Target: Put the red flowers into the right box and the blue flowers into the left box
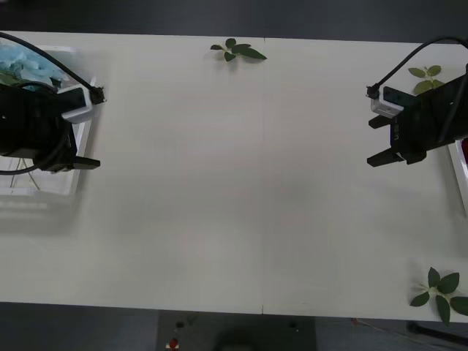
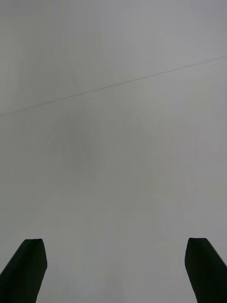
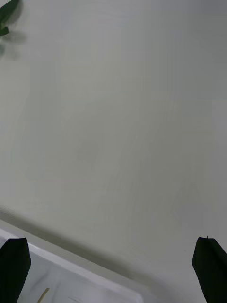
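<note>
At the left edge of the white table (image 1: 241,183) sits the left box (image 1: 79,157), a shallow white tray with a raised rim, and the pale-blue clusters of the blue flowers (image 1: 25,62) lie in its far end, partly hidden behind the left arm. The left gripper (image 1: 82,162) hangs over the box's inner edge, black fingers pointing toward the middle of the table; in the left wrist view its two fingers (image 3: 14,270) stand at the opposite corners, spread wide with nothing between them, and the box's rim (image 3: 71,272) runs just below them with bare tabletop beyond. Over on the right, the right gripper (image 1: 382,156) hovers above the table near the right box (image 1: 460,175), of which only a thin white rim shows at the picture's edge, with a small dark-red spot just beside the arm that I cannot make out well enough to call a flower. Its fingers (image 2: 26,270) are also spread wide and empty over plain tabletop. Three loose green leaf sprigs lie on the table: one at the far edge near the middle (image 1: 238,50), one at the far right behind the right arm (image 1: 425,76), and one at the near right corner (image 1: 442,292).
</note>
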`<action>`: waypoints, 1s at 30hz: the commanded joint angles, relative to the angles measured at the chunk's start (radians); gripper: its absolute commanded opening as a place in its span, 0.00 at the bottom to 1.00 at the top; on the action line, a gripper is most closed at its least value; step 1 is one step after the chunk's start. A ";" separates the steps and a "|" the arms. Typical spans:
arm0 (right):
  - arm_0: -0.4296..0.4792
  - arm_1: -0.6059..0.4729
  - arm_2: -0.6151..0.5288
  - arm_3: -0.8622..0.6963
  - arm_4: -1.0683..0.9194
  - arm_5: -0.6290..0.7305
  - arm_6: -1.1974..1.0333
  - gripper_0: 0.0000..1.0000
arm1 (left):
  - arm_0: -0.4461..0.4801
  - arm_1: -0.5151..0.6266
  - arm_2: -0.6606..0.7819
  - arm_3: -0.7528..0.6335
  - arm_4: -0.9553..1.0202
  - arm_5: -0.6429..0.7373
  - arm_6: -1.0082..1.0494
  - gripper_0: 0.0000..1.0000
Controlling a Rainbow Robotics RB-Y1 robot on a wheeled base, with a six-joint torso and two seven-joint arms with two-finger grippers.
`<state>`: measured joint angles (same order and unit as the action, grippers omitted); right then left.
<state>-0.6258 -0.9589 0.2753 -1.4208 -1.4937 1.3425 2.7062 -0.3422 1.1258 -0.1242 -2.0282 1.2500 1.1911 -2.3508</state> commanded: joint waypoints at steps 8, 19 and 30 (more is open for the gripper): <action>0.001 -0.023 -0.007 -0.020 0.000 -0.002 -0.001 0.85 | -0.146 -0.161 -0.253 -0.119 -0.284 0.001 0.048 1.00; 0.001 -0.023 -0.007 -0.020 0.000 -0.002 -0.001 0.85 | -0.179 -0.371 -0.229 -0.101 -0.377 0.131 0.183 1.00; 0.001 -0.023 -0.007 -0.020 0.000 -0.002 -0.001 0.85 | -0.219 -0.419 -0.170 0.129 -0.327 0.058 0.041 1.00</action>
<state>-0.6258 -0.9589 0.2753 -1.4207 -1.4936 1.3425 2.7062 -0.5290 0.6958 -0.3139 -1.9309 0.9095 1.2838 -2.2058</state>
